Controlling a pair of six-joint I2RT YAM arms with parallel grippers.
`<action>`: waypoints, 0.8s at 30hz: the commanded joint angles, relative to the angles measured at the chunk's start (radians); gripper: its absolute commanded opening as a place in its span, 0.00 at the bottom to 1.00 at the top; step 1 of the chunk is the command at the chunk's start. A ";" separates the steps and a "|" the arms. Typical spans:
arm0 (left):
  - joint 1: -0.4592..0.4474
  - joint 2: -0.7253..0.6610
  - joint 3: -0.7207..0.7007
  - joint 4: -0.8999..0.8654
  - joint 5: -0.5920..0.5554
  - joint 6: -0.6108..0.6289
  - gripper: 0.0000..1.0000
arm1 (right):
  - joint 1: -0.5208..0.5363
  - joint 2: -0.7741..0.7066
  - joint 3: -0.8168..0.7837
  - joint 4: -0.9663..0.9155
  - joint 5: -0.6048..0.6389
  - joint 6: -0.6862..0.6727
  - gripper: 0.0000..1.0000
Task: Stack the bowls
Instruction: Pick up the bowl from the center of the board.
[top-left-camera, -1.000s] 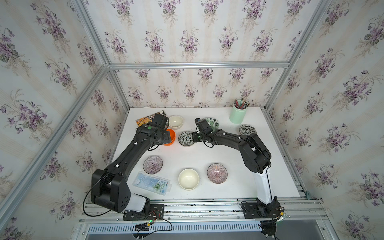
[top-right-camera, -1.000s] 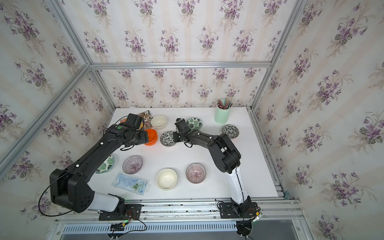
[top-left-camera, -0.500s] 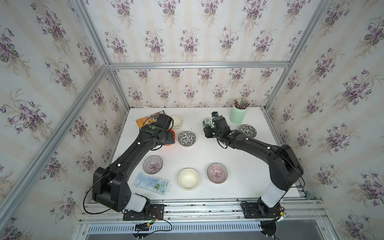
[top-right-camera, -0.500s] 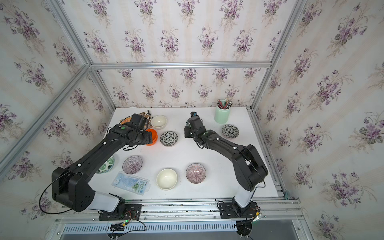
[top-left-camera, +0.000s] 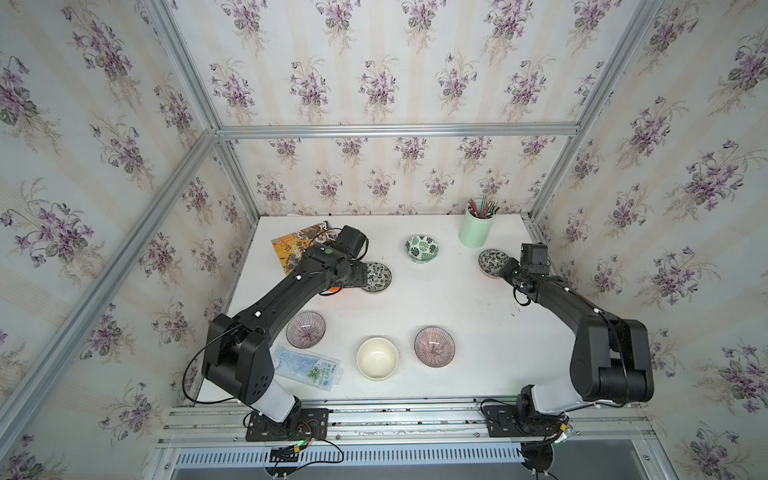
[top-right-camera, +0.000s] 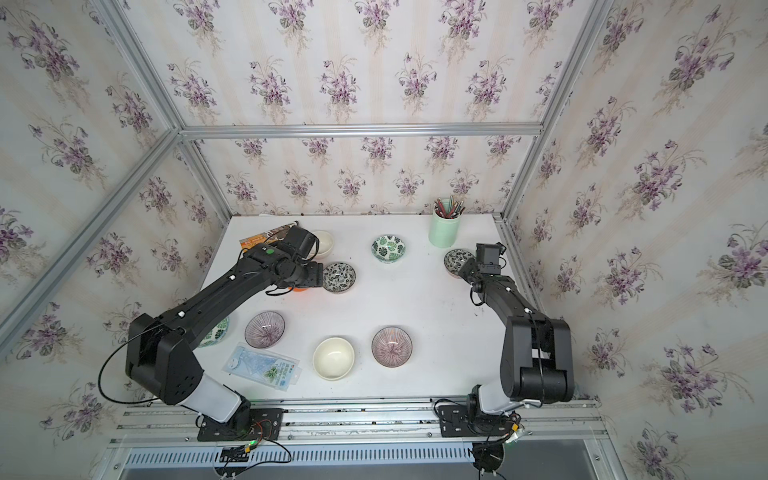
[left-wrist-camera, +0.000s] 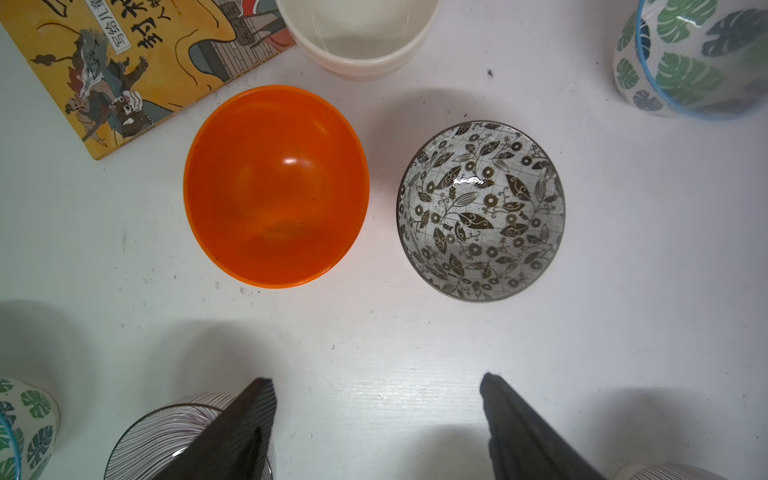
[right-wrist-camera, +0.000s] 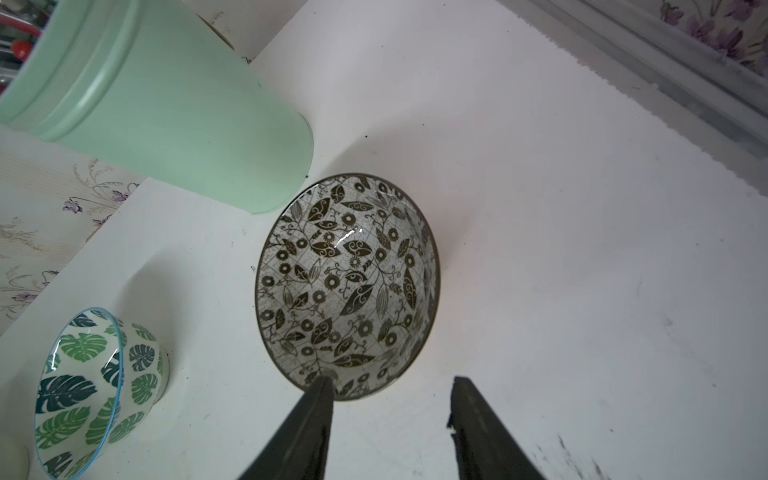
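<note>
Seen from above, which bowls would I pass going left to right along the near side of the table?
In a top view: left purple bowl → cream bowl → right purple bowl. The packet overlaps the left purple bowl sideways, so it is left out.

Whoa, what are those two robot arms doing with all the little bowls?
They are meant to stack them. The left gripper hangs open and empty above the table, near an orange bowl and a leaf-print bowl. The right gripper is open at the rim of a second leaf-print bowl beside the green cup. Neither holds anything yet.
</note>
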 joint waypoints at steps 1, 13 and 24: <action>-0.002 -0.006 0.006 0.005 -0.012 0.003 0.82 | -0.036 0.045 0.024 0.025 -0.038 0.018 0.51; -0.002 -0.007 0.019 -0.010 -0.039 0.006 0.82 | -0.063 0.189 0.061 0.111 -0.085 -0.008 0.49; -0.002 0.031 0.069 -0.022 -0.034 0.007 0.81 | -0.060 0.191 0.068 0.121 -0.118 -0.048 0.03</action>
